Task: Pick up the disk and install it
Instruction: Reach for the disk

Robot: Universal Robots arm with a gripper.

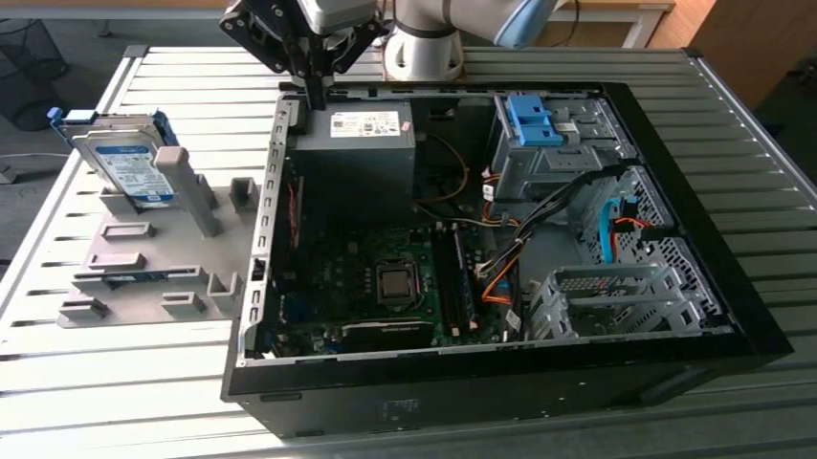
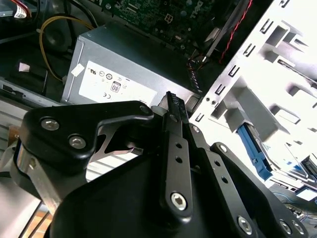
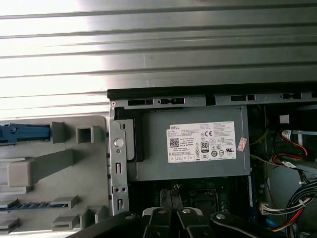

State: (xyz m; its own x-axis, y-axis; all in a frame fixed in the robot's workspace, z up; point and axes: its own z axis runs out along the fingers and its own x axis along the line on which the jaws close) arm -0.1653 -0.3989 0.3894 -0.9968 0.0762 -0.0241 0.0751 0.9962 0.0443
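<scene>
One claw, one disk, well apart
My claw hangs pinched shut and empty over the case edge; the single disk stands upright in the holder on the tabletop.

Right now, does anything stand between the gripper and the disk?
The case's side wall, beside the gripper. The disk stands on the grey fixture beyond it, toward the exterior view's left; above the wall, nothing visible.

Black bolted hand, silver-blue arm
</scene>
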